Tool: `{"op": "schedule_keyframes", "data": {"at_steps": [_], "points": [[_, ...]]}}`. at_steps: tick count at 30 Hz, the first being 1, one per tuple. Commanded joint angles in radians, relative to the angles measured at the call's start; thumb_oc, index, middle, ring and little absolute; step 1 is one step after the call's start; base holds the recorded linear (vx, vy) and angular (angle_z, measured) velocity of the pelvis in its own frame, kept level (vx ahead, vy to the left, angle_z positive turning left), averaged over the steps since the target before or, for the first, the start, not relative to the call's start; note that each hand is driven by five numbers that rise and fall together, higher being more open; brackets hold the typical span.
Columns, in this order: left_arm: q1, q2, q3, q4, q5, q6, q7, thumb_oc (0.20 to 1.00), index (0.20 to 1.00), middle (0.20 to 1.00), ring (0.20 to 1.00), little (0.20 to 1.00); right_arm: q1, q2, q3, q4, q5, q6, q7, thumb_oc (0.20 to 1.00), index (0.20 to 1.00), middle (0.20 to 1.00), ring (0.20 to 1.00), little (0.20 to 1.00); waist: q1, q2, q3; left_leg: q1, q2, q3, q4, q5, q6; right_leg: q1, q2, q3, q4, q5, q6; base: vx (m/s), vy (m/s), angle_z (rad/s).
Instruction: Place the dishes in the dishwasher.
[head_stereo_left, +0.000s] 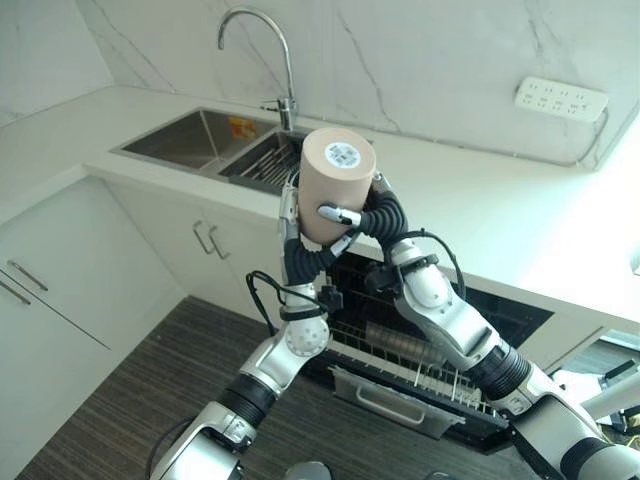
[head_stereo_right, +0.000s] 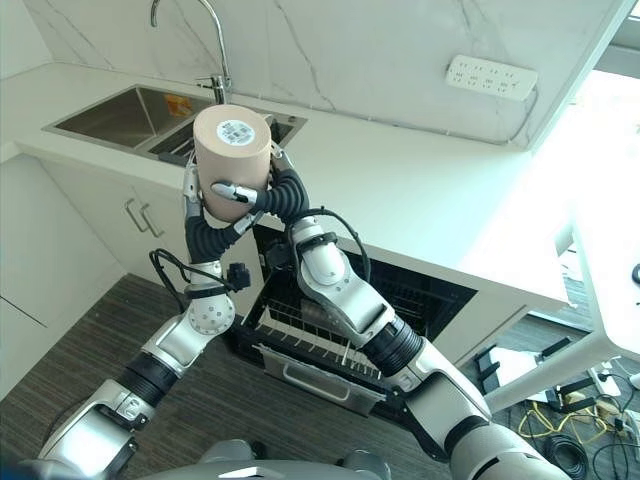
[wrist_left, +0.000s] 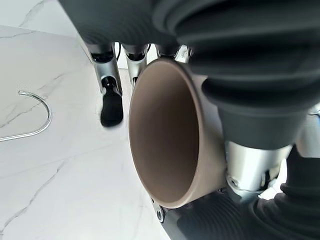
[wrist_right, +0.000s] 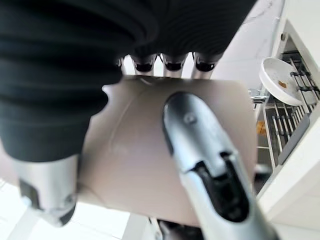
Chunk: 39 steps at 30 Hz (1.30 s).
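Being held upside down above the open dishwasher: a tall, matte tan ceramic cup (head_stereo_left: 337, 183), its flat base facing up with a round white sticker in the middle, straight-sided and plain. Sitting raised in front of the plain white bench (head_stereo_left: 470, 215), between both robot hands, well above the dark pull-out dishwasher rack (head_stereo_left: 400, 375) with its rows of thin wire tines.

Showing in the left wrist view what the eye views are hiding: the cup's open mouth and smooth brown interior (wrist_left: 167, 145), empty. Showing in the right wrist view, past the cup's side wall, a white round dish (wrist_right: 280, 80) with a few brownish crumbs, standing in a wire rack in the sink area. Appearing in the eye views: the stainless steel double sink (head_stereo_left: 200, 140) and the curved chrome tap (head_stereo_left: 262, 55) behind the cup, plus a white socket strip (head_stereo_right: 487, 77) on the wall.

Wrapping the cup from the right: the right robot hand (head_stereo_left: 345, 215), thumb pressed across the cup's wall and fingers curled behind, grasping it. Touching the cup's other side: the left robot hand (head_stereo_left: 290, 212), fingers running up along the wall, looking fairly straight rather than clenched.
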Motion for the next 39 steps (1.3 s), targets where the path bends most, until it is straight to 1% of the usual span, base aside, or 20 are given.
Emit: {"op": "schedule_keyframes", "data": {"at_steps": [1,2,4,5,6,8,12,16,18,20,22,23,24,25,29,30,31,33,35,39], "points": [[-0.101,-0.021,-0.114,0.016,0.014,-0.054,-0.072,1.0,1.0,1.0,1.0,1.0,-0.121,0.102,-0.033,-0.021,0.036,-0.139,-0.072,0.2,0.2,0.2,0.2,0.2,0.0,-0.015,-0.01,0.034,-0.005,-0.073,0.035,-0.136,-0.01,0.065,-0.028,0.048,-0.105,0.06,0.09,0.0,0.0,0.0],[-0.096,-0.02,-0.116,0.016,0.013,-0.057,-0.077,1.0,1.0,1.0,1.0,1.0,-0.116,0.099,-0.053,-0.025,0.03,-0.148,-0.085,0.2,0.2,0.2,0.2,0.2,-0.003,-0.014,-0.009,0.034,-0.002,-0.069,0.035,-0.135,-0.011,0.064,-0.029,0.046,-0.105,0.06,0.09,0.0,0.0,0.0],[-0.083,-0.014,-0.112,0.013,0.002,-0.077,-0.088,1.0,1.0,1.0,1.0,1.0,-0.104,0.068,-0.097,-0.05,-0.079,-0.132,-0.107,0.2,0.2,0.2,0.2,0.2,-0.011,-0.011,-0.007,0.032,0.002,-0.061,0.035,-0.134,-0.012,0.061,-0.03,0.044,-0.105,0.061,0.091,-0.02,-0.006,0.0],[-0.083,-0.014,-0.112,0.013,0.002,-0.077,-0.088,1.0,1.0,1.0,1.0,1.0,-0.104,0.068,-0.097,-0.05,-0.079,-0.132,-0.107,0.2,0.2,0.2,0.2,0.2,-0.011,-0.011,-0.007,0.032,0.002,-0.061,0.035,-0.134,-0.012,0.061,-0.03,0.044,-0.105,0.061,0.091,0.0,0.0,0.0],[-0.065,-0.005,-0.098,0.007,0.011,-0.089,-0.087,1.0,1.0,1.0,1.0,1.0,-0.098,0.038,-0.12,-0.074,-0.123,-0.121,-0.107,0.2,0.2,0.2,0.2,0.2,-0.014,-0.008,-0.005,0.032,0.004,-0.056,0.035,-0.133,-0.014,0.059,-0.032,0.042,-0.105,0.062,0.092,0.0,0.0,0.0],[-0.05,0.012,-0.076,-0.007,0.008,-0.097,-0.103,1.0,1.0,1.0,1.0,1.0,-0.091,0.017,-0.133,-0.093,-0.122,-0.116,-0.11,0.2,0.2,0.2,0.2,0.2,-0.014,-0.006,-0.006,0.033,0.004,-0.055,0.035,-0.132,-0.015,0.059,-0.032,0.043,-0.105,0.063,0.092,0.0,0.0,0.0],[-0.005,0.05,-0.034,-0.047,0.008,-0.123,-0.138,1.0,1.0,1.0,1.0,1.0,-0.069,-0.022,-0.158,-0.105,-0.119,-0.153,-0.134,0.2,0.2,0.2,0.2,0.2,-0.01,0.0,-0.004,0.031,0.005,-0.055,0.035,-0.128,-0.017,0.059,-0.034,0.038,-0.105,0.064,0.091,0.0,0.0,0.0],[0.019,0.07,-0.009,-0.074,0.008,-0.129,-0.157,1.0,1.0,1.0,1.0,1.0,-0.051,-0.04,-0.183,-0.123,-0.113,-0.17,-0.151,0.2,0.2,0.2,0.2,0.2,-0.009,0.003,-0.005,0.03,0.005,-0.055,0.035,-0.128,-0.017,0.059,-0.035,0.036,-0.105,0.064,0.09,-0.01,0.014,0.07],[0.045,0.091,0.018,-0.103,-0.005,-0.128,-0.2,1.0,1.0,1.0,1.0,1.0,-0.029,-0.059,-0.209,-0.146,-0.104,-0.181,-0.138,0.2,0.2,0.2,0.2,0.2,-0.006,0.005,-0.004,0.026,0.004,-0.055,0.035,-0.127,-0.016,0.058,-0.037,0.035,-0.105,0.064,0.091,-0.02,0.017,0.09],[0.059,0.102,0.027,-0.106,-0.028,-0.131,-0.258,1.0,1.0,1.0,1.0,1.0,-0.015,-0.072,-0.224,-0.168,-0.074,-0.173,-0.104,0.2,0.2,0.2,0.2,0.2,-0.008,0.007,-0.003,0.025,0.004,-0.053,0.035,-0.127,-0.016,0.056,-0.037,0.036,-0.105,0.064,0.092,-0.01,0.029,0.05],[0.085,0.119,0.04,-0.106,-0.06,-0.153,-0.364,1.0,1.0,1.0,1.0,1.0,0.037,-0.1,-0.243,-0.203,-0.052,-0.157,-0.033,0.2,0.2,0.2,0.2,0.2,-0.016,0.008,0.0,0.024,0.005,-0.051,0.035,-0.126,-0.015,0.052,-0.037,0.041,-0.105,0.066,0.093,-0.01,0.03,0.04],[0.092,0.123,0.041,-0.108,-0.071,-0.156,-0.388,1.0,1.0,1.0,1.0,1.0,0.052,-0.107,-0.246,-0.212,-0.053,-0.154,-0.018,0.2,0.2,0.2,0.2,0.2,-0.018,0.009,-0.001,0.023,0.005,-0.049,0.035,-0.126,-0.015,0.051,-0.037,0.043,-0.105,0.067,0.094,0.0,0.0,0.0],[0.11,0.133,0.045,-0.109,-0.078,-0.162,-0.426,1.0,1.0,1.0,1.0,1.0,0.088,-0.125,-0.25,-0.233,-0.055,-0.144,0.015,0.2,0.2,0.2,0.2,0.2,-0.024,0.01,0.001,0.023,0.007,-0.046,0.035,-0.125,-0.015,0.048,-0.037,0.046,-0.105,0.069,0.095,0.0,0.035,0.01],[0.153,0.159,0.058,-0.111,-0.087,-0.178,-0.484,1.0,1.0,1.0,1.0,1.0,0.171,-0.16,-0.258,-0.266,-0.054,-0.146,0.08,0.2,0.2,0.2,0.2,0.2,-0.037,0.012,0.003,0.023,0.011,-0.035,0.035,-0.124,-0.015,0.042,-0.037,0.054,-0.105,0.072,0.099,0.0,0.037,-0.02],[0.225,0.203,0.079,-0.126,-0.077,-0.209,-0.581,1.0,1.0,1.0,1.0,1.0,0.305,-0.219,-0.288,-0.298,-0.036,-0.185,0.179,0.2,0.2,0.2,0.2,0.2,-0.057,0.014,0.011,0.018,0.016,-0.02,0.035,-0.123,-0.014,0.028,-0.036,0.065,-0.105,0.077,0.107,-0.03,0.012,-0.12],[0.269,0.229,0.083,-0.137,-0.067,-0.226,-0.621,1.0,1.0,1.0,1.0,1.0,0.368,-0.251,-0.3,-0.3,-0.019,-0.22,0.236,0.2,0.2,0.2,0.2,0.2,-0.068,0.016,0.018,0.014,0.017,-0.014,0.035,-0.123,-0.012,0.019,-0.035,0.074,-0.105,0.079,0.112,-0.07,0.002,-0.23],[0.299,0.254,0.08,-0.143,-0.055,-0.235,-0.639,1.0,1.0,1.0,1.0,1.0,0.407,-0.272,-0.303,-0.302,-0.017,-0.244,0.27,0.2,0.2,0.2,0.2,0.2,-0.075,0.02,0.022,0.013,0.016,-0.011,0.035,-0.123,-0.011,0.013,-0.033,0.082,-0.105,0.08,0.115,-0.06,0.002,-0.16],[0.325,0.271,0.084,-0.148,-0.05,-0.237,-0.65,1.0,1.0,1.0,1.0,1.0,0.437,-0.287,-0.302,-0.31,-0.004,-0.256,0.299,0.2,0.2,0.2,0.2,0.2,-0.082,0.022,0.025,0.013,0.016,-0.008,0.035,-0.122,-0.01,0.011,-0.032,0.088,-0.105,0.081,0.118,-0.02,0.002,-0.1],[0.338,0.283,0.084,-0.15,-0.036,-0.243,-0.65,1.0,1.0,1.0,1.0,1.0,0.456,-0.296,-0.298,-0.315,0.008,-0.254,0.323,0.2,0.2,0.2,0.2,0.2,-0.087,0.024,0.024,0.014,0.016,-0.005,0.035,-0.121,-0.01,0.009,-0.031,0.093,-0.105,0.082,0.119,0.0,0.004,-0.12],[0.342,0.3,0.075,-0.153,-0.031,-0.233,-0.666,1.0,1.0,1.0,1.0,1.0,0.477,-0.305,-0.272,-0.318,0.021,-0.253,0.366,0.2,0.2,0.2,0.2,0.2,-0.093,0.025,0.027,0.012,0.016,-0.002,0.035,-0.12,-0.009,0.004,-0.031,0.098,-0.105,0.084,0.122,-0.01,-0.001,-0.11]]}}
